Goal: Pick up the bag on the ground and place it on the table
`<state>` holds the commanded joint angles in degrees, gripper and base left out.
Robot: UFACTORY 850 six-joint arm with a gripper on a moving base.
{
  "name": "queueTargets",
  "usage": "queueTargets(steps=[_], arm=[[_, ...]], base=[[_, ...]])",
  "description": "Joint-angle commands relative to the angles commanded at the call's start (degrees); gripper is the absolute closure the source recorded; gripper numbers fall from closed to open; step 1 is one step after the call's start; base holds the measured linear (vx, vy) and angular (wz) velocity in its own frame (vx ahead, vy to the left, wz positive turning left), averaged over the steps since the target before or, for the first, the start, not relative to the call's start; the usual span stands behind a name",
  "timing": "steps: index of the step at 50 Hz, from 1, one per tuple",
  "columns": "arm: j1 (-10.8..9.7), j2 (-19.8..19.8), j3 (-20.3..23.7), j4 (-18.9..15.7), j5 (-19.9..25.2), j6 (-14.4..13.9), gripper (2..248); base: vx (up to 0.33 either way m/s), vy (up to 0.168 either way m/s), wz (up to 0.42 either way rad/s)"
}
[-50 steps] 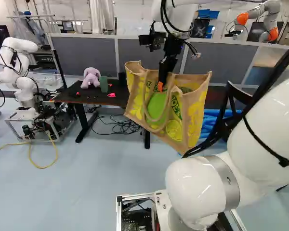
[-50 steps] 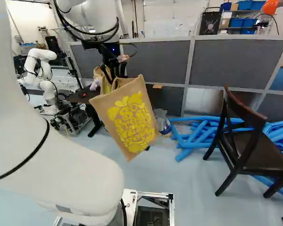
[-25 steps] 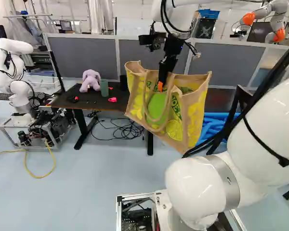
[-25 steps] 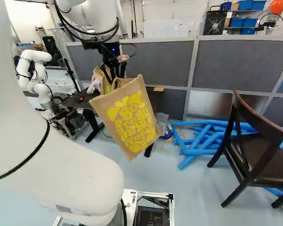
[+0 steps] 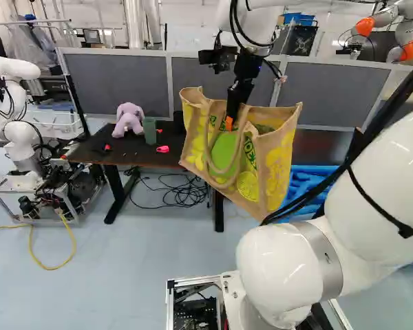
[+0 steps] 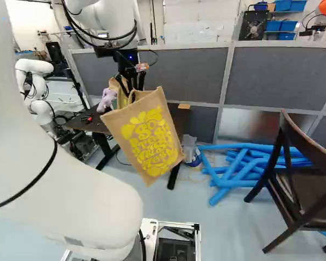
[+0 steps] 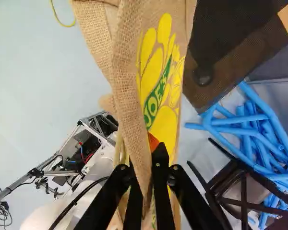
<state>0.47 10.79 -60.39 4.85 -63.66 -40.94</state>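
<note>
Bag (image 6: 152,136), just one, hangs gripped between two fingers (image 7: 162,191) of one pincer (image 5: 228,122).

Left base view looks ahead and down from behind the arm (image 5: 286,265), at lower right; right base view answers, arm at left; both catch table (image 5: 127,155) and burlap bag (image 6: 149,133). Wrist view, in tight, peers along the gripper (image 5: 230,124) floorward!

Green lettering (image 7: 156,100) on the bag (image 5: 274,165) shows the letters "JOE'S"; the characters around them are unclear. In the right base view, yellow lettering (image 6: 151,138) covers the bag's near face, too curly and blurred to read surely.
</note>
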Motion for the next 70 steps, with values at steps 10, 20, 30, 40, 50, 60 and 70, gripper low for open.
queueTargets(steps=[10,20,30,40,50,60,70], arm=[[0.00,0.00,0.00,0.00,0.00,0.00,225],[0.00,0.00,0.00,0.00,0.00,0.00,225],[0.00,0.00,0.00,0.00,0.00,0.00,225],[0.00,0.00,0.00,0.00,0.00,0.00,225],[0.00,0.00,0.00,0.00,0.00,0.00,225],[0.00,0.00,0.00,0.00,0.00,0.00,225],[0.00,-0.48,-0.42,0.00,0.00,0.00,225]], base=[[0.184,0.061,-0.023],[0.191,0.024,-0.208],[0.188,0.014,-0.269],[0.191,0.020,-0.299],[0.178,0.076,-0.138],[0.080,0.046,0.048],[0.008,-0.003,-0.007]])
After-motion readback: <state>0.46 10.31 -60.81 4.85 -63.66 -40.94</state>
